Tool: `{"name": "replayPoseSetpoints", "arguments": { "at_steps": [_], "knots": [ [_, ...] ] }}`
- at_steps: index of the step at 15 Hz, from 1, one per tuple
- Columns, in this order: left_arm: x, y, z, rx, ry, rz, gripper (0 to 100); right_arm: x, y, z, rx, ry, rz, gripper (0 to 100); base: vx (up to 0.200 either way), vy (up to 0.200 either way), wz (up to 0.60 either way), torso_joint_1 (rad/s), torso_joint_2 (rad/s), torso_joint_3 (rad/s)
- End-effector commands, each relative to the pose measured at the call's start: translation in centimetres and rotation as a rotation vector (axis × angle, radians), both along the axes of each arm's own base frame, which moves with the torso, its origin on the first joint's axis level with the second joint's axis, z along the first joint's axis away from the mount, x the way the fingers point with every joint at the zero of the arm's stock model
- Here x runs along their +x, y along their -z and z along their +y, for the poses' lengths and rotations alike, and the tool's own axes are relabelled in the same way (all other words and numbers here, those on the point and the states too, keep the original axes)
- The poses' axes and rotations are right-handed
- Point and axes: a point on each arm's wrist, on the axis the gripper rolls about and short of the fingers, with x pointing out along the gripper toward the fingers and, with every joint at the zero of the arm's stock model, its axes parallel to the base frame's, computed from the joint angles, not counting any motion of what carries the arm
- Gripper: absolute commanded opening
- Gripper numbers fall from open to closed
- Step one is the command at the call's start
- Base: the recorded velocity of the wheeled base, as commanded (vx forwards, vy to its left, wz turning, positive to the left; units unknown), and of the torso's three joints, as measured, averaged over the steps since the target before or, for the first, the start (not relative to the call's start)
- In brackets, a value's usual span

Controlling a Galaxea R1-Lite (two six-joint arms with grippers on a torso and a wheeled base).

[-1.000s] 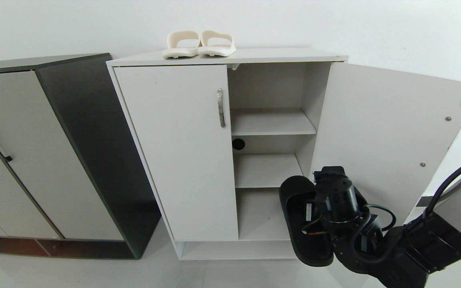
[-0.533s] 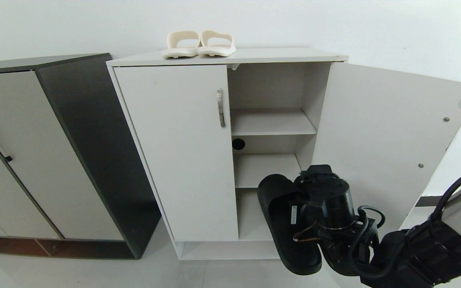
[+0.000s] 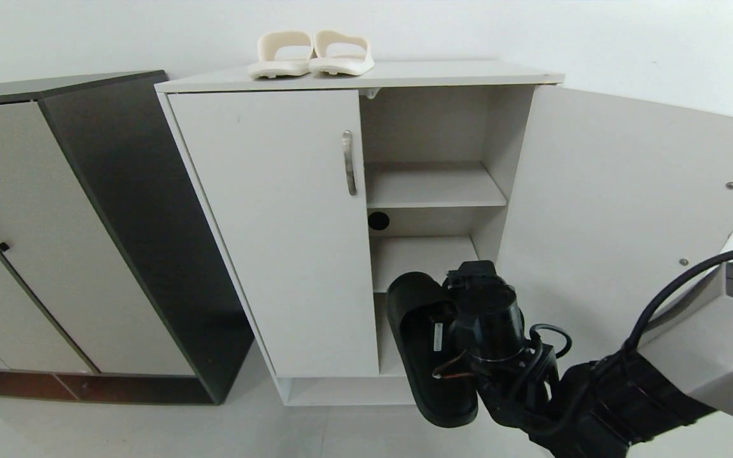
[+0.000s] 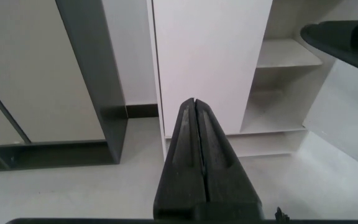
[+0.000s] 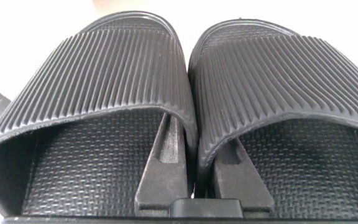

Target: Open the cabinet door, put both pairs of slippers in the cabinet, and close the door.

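No writing, number or sign is clear enough to read. The one printed item is a small white strip-shaped sticker (image 3: pixel 438 337), low in front of the open half of the white two-door wooden cabinet (image 3: pixel 265 222). It sits where the pair of black ribbed rubber slippers (image 3: pixel 412 359) meets the black right gripper (image 5: pixel 196 158). Whether it is on the slipper or the gripper cannot be told, and its print is too small to make out.

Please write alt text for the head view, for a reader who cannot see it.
The right claw holds a pair of black slippers before the white cabinet, whose right door stands open. Cream slippers lie on its top.
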Motion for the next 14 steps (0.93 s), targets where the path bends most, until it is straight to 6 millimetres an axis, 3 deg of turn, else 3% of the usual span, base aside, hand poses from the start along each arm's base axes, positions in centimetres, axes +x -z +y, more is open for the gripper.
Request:
{"name": "replayPoseSetpoints", "arguments": {
  "at_steps": [1, 6, 14],
  "knots": [
    [0.0, 0.0, 0.0, 0.000, 0.000, 0.001, 0, 2.8, 1.3, 0.6, -0.006, 0.037, -0.008, 0, 0.000, 0.000, 0.00, 0.002, 0.01, -0.188],
    [0.0, 0.0, 0.0, 0.001, 0.000, 0.001, 0, 5.2, 0.2, 2.2, 0.019, 0.051, -0.111, 0, 0.000, 0.000, 0.00, 0.004, 0.00, -0.196],
    [0.0, 0.0, 0.0, 0.015, 0.000, 0.001, 0, 6.5, 2.0, 1.9, -0.057, 0.100, -0.145, 0, 0.000, 0.000, 0.00, 0.006, 0.00, -0.177]
  ]
}}
